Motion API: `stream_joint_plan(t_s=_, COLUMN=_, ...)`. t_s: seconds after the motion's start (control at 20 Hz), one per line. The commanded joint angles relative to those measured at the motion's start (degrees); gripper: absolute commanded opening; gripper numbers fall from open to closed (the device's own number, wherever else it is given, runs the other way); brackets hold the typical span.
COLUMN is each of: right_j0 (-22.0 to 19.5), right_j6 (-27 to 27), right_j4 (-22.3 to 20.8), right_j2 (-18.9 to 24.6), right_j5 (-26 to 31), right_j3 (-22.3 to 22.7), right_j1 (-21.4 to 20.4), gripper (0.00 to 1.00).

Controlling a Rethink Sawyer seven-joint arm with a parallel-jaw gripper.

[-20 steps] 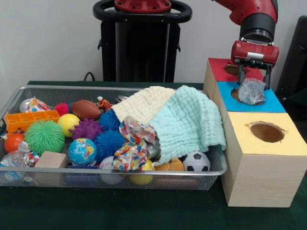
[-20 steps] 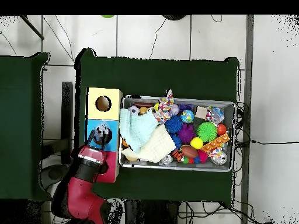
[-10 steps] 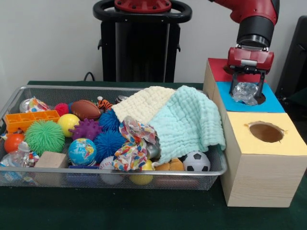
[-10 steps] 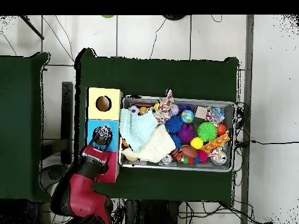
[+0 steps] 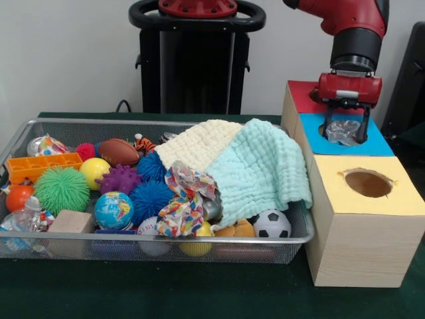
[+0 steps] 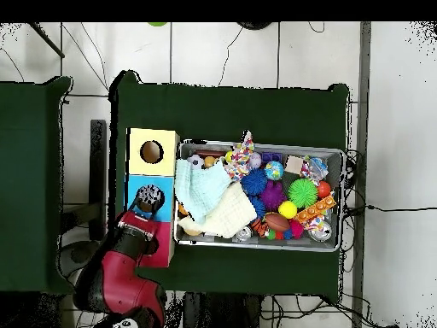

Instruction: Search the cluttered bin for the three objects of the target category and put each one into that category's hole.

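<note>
My gripper hangs over the round hole in the blue-topped box, next to the red-topped box. It is open around a clear wrinkly plastic piece, which sits low in the mouth of the blue hole. The red top's hole is mostly hidden behind the gripper. In the overhead view the gripper and plastic stand on the blue top. Another clear plastic piece lies at the front left of the wire mesh bin. A third is not visible.
The yellow-topped box stands nearest the camera with its hole open. Cream and mint cloths cover the bin's right half. Balls, a dotted paper wad, a wooden block and an orange tray fill the rest.
The gripper has moved down and slightly back with the plastic piece, which now sits lower in the blue hole. The bin's contents have not moved.
</note>
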Motion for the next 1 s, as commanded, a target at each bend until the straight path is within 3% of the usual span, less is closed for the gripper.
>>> stream_joint_plan(t_s=0.05, right_j0=-4.67, right_j6=13.90, right_j4=-4.19, right_j2=11.24, right_j5=11.01, right_j3=2.39, right_j1=1.14, gripper=1.00)
stream_joint_plan(t_s=0.5, right_j0=-13.86, right_j6=10.51, right_j4=-9.52, right_j2=18.71, right_j5=27.01, right_j3=6.98, right_j1=-10.20, gripper=1.00)
stream_joint_plan(t_s=1.0, right_j0=-16.86, right_j6=8.44, right_j4=-10.08, right_j2=20.47, right_j5=36.30, right_j3=6.44, right_j1=-11.69, gripper=1.00)
